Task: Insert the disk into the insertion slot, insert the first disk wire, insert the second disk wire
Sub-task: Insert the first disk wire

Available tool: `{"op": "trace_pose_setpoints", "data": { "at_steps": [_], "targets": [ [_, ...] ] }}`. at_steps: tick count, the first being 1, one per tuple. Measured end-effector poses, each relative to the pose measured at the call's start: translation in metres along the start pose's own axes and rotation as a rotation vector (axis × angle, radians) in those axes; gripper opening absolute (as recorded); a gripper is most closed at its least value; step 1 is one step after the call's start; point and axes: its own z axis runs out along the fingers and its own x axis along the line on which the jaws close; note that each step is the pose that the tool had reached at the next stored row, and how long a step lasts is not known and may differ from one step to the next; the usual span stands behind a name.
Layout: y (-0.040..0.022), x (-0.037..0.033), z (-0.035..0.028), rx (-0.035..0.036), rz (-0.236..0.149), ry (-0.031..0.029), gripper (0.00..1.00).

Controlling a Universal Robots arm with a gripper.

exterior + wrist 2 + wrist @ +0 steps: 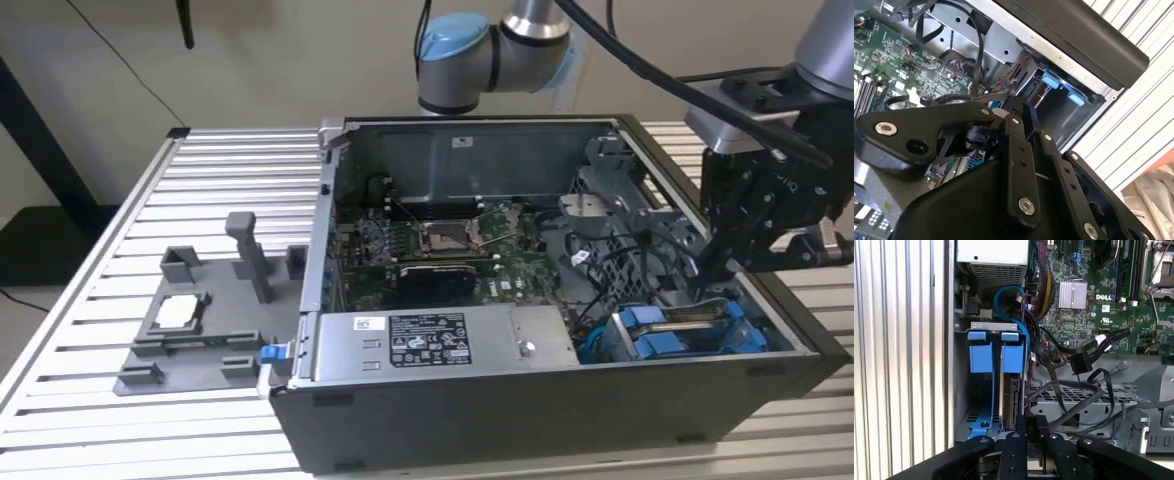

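The disk (1014, 402) stands edge-on inside the insertion slot (961, 390), its blue carrier tabs (996, 357) at the cage's mouth. In the exterior view the slot (687, 335) is in the open computer case's near corner on that view's right, with the disk (683, 318) between blue parts. My gripper (714, 272) hangs just above it, over the end of the disk. Its black fingertips (1021, 427) sit close together, shut; what lies between them is hidden. A loose black wire connector (1079, 362) hangs beside the cage, apart from the gripper (1031, 424). The second wrist view has the gripper (1006, 106) above the slot (1064, 107).
A silver stickered box (427, 345) fills the case's near side. The green motherboard (441, 240) lies behind it. Black cables (1099, 390) and a blue cable (1004, 295) crowd the space beside the cage. A grey fixture (200, 320) stands on the slatted table on the exterior view's left.
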Motion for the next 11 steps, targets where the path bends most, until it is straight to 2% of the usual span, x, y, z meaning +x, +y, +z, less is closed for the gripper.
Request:
{"op": "trace_pose_setpoints", "data": {
  "at_steps": [5,9,11],
  "targets": [
    [-0.0024,0.002,0.0059,-0.0045,0.004,-0.0003,0.19],
    [-0.0047,0.0021,0.0076,-0.0049,0.004,0.0001,0.19],
    [-0.0065,0.0022,0.0088,-0.0108,0.004,-0.0002,0.19]
  ]
}}
